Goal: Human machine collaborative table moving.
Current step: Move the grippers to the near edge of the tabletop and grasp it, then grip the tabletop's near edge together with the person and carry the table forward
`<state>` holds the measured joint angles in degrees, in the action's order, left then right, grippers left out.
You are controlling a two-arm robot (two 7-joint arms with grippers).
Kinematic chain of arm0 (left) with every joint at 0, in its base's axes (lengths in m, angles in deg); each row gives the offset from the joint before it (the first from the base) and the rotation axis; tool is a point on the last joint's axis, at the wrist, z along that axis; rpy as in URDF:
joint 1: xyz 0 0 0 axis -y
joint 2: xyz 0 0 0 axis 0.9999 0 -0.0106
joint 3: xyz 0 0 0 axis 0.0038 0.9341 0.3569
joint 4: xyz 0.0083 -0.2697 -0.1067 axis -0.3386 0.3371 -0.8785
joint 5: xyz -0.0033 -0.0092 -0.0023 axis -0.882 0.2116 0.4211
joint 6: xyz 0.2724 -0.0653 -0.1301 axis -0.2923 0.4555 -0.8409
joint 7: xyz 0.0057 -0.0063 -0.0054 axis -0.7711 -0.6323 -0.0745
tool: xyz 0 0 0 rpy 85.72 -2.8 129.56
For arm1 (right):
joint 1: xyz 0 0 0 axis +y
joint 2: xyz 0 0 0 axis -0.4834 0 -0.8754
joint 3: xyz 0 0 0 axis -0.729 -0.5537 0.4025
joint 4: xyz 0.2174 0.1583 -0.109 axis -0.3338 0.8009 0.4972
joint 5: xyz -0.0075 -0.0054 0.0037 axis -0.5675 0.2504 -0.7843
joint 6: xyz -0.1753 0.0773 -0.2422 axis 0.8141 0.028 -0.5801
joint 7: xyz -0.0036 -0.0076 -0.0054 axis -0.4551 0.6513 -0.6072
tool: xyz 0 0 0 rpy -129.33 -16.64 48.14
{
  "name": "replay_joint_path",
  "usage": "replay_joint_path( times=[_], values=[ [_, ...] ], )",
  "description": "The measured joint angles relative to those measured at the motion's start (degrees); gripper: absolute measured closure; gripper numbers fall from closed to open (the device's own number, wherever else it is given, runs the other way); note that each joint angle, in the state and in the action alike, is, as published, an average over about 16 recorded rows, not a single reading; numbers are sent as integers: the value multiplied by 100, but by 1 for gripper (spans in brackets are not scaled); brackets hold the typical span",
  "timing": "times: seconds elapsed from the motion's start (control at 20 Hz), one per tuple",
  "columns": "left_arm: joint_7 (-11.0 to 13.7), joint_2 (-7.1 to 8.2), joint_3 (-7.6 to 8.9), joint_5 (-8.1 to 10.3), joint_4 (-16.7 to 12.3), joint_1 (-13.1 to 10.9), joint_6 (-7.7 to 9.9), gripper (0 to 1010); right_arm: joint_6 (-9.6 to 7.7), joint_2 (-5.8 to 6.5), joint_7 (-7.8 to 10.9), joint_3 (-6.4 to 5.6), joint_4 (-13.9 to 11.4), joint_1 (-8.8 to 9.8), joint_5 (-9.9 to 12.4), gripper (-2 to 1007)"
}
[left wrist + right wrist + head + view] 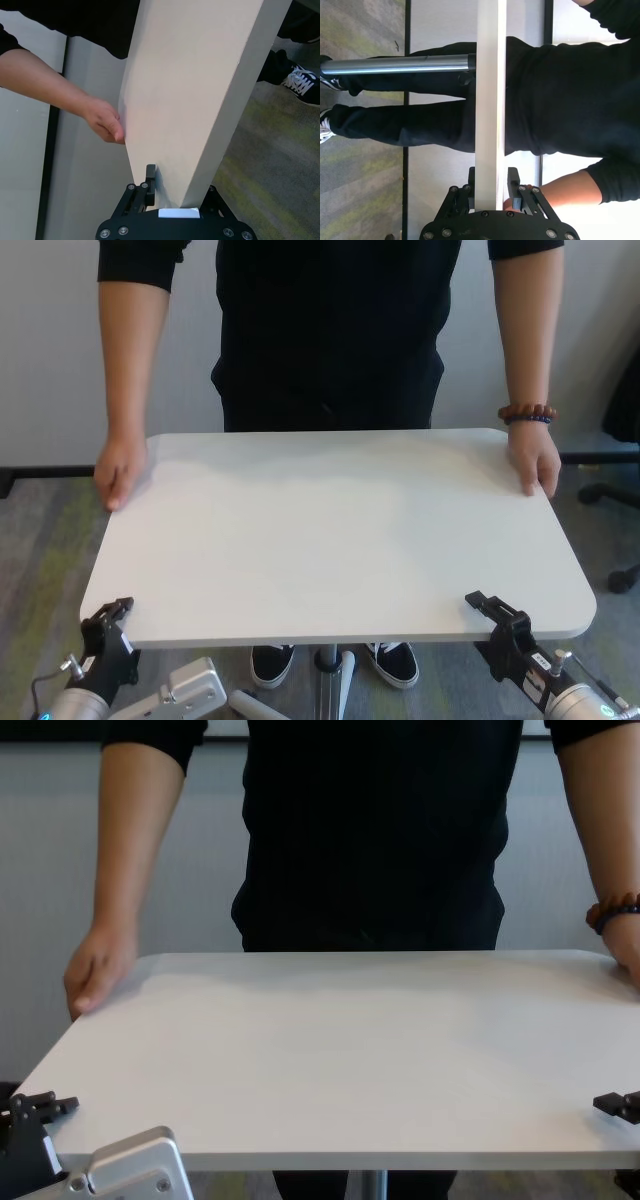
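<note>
White table [340,540] level, spanning between robot and human [330,330]. Left gripper [112,618] clamped on the near edge at the table's near-left corner; the left wrist view shows one finger [150,175] above the top face and the slab running away from the jaws, the lower finger hidden behind the edge. Right gripper [495,612] pinched on the near edge by the near-right corner; the right wrist view has the thin slab edge-on between both fingers [513,181], jaws narrow and tight on it. Directly across from the left gripper, the person's hand [120,472] grips the far-left corner; across from the right gripper, the other hand [533,462], with a bead bracelet [527,415] at the wrist, holds the far-right corner. Head cut off above the frame. Silver pole [400,65] under the top, between the two grippers, mostly hidden from above; its foot partly visible. White-soled sneakers [272,662] peek out below the near edge. In the chest view both grippers are cropped at the lower corners.
</note>
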<state>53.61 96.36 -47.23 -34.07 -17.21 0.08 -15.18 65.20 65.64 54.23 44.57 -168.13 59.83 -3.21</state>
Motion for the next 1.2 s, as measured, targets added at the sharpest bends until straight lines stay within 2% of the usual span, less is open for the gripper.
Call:
replay_joint_path(
  times=[0.75,1.2],
  values=[
    [9,1,-1,-5,-1,1,0,826,4,2,-2,3,1,-1,-2,648],
    [84,-5,12,-133,-43,23,57,828,61,13,1,35,6,-30,-1,650]
  ],
)
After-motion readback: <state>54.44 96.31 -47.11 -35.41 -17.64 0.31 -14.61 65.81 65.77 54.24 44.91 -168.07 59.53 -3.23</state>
